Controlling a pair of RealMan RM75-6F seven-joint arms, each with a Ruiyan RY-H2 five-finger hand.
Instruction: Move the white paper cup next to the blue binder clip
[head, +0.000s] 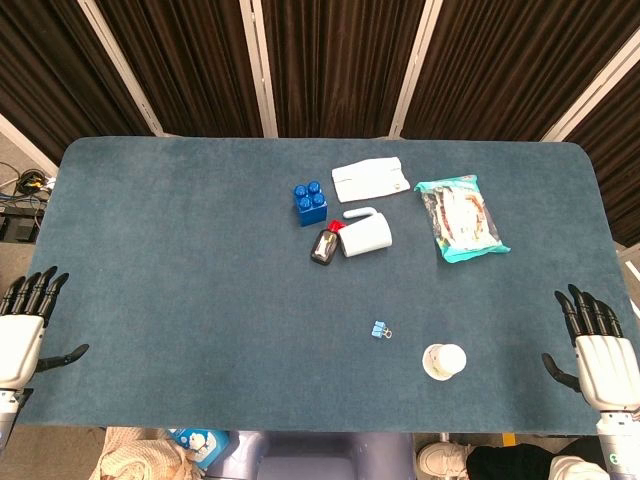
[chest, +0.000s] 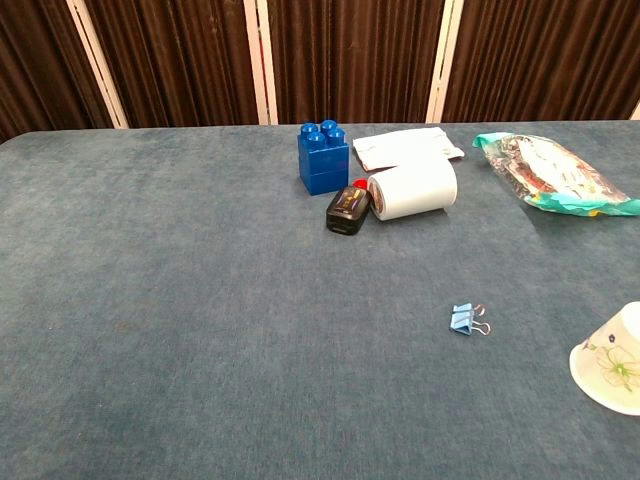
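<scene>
A white paper cup (head: 444, 361) with a flower print stands upside down near the table's front edge, right of centre; the chest view shows the cup (chest: 611, 361) at its right edge. A small blue binder clip (head: 380, 329) lies a short way to the cup's left and slightly farther back, and the clip (chest: 466, 319) is apart from the cup. My left hand (head: 24, 325) hovers over the table's front left edge, fingers spread, holding nothing. My right hand (head: 596, 340) hovers over the front right edge, fingers spread and empty, to the right of the cup.
At the back centre stand a blue toy block (head: 309, 202), a small dark bottle with a red cap (head: 324, 244), a white mug on its side (head: 365, 234) and a white packet (head: 369, 178). A teal snack bag (head: 460, 218) lies at the back right.
</scene>
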